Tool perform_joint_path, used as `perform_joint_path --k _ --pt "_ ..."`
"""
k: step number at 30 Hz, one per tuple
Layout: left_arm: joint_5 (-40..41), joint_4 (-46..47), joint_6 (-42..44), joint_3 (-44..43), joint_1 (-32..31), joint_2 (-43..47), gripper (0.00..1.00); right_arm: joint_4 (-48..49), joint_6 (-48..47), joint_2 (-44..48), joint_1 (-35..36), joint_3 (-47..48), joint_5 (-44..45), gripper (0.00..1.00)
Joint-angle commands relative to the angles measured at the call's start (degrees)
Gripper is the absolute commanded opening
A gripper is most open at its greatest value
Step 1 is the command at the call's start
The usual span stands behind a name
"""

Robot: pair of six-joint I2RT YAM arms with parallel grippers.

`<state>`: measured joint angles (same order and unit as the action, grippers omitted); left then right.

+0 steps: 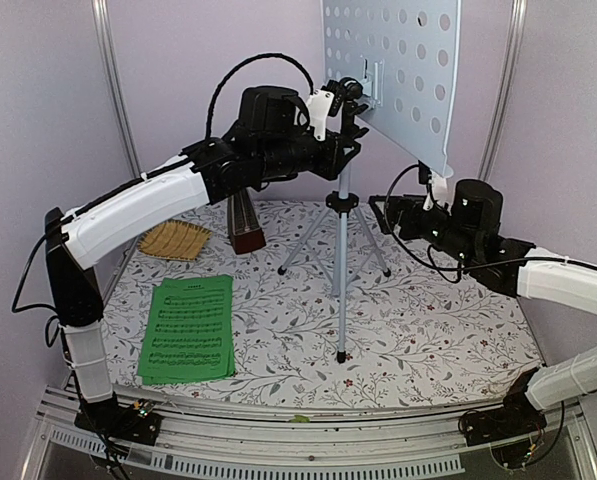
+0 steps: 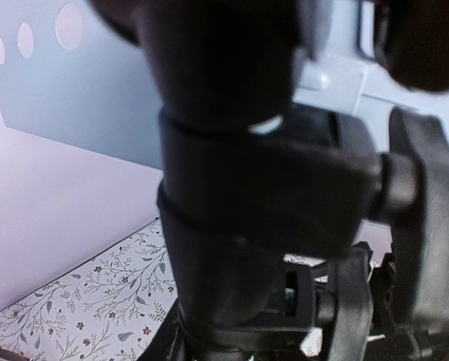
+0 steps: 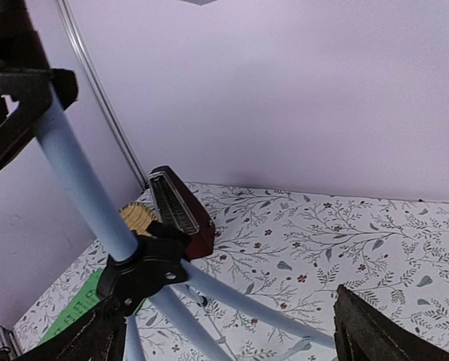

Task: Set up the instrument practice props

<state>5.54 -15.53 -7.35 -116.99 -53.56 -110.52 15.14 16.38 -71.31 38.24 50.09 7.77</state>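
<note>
You are looking at a music stand (image 1: 393,70) that is showing pale blue, dotted with rows of round holes, over silver legs (image 1: 341,300) and black joints. The booklet (image 1: 188,328) is showing bright green with lines of black notes. The metronome (image 1: 244,225) is showing dark reddish-brown. The mat (image 1: 174,240) is showing tan in a woven pattern. The tablecloth (image 1: 428,330) is carrying grey leafy sprigs and tiny dark red flowers on white. The walls (image 1: 178,60) are glowing pale lilac. The arms (image 1: 138,205) are wearing white and black.
</note>
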Motion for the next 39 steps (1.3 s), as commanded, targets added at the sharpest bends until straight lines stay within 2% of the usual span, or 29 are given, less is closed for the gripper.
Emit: perform_joint_path --k 1,7,15,23,31,35,39 --pt "-0.4 11.1 -0.5 -2.8 -1.2 4.1 0.0 -1.5 3.2 1.8 3.2 -2.5 1.2 0.96" --pt "-8.8 12.5 2.6 -2.5 -0.8 5.1 0.0 -1.0 -0.7 2.3 3.0 -1.2 -2.5 0.98" --pt "-22.3 17.4 3.2 0.5 2.1 7.0 0.0 4.7 -4.5 7.0 -2.2 -2.9 -17.0 0.99" --pt "-36.9 23.6 -0.1 0.3 6.3 5.9 0.0 9.1 -6.4 5.2 -7.0 -1.7 -28.8 0.99" --pt "-48.5 24.6 -0.2 -1.8 8.9 4.0 0.0 17.5 -8.5 3.9 -9.6 -4.3 -41.0 0.98" --pt "-52.4 30.3 -1.8 2.3 9.6 4.9 0.0 18.0 -8.4 -2.8 -9.6 -0.3 -47.8 0.89" --pt "-53.8 33.5 -2.7 5.7 9.7 5.3 0.0 23.3 -4.8 -8.1 -8.7 2.2 -52.6 0.83"
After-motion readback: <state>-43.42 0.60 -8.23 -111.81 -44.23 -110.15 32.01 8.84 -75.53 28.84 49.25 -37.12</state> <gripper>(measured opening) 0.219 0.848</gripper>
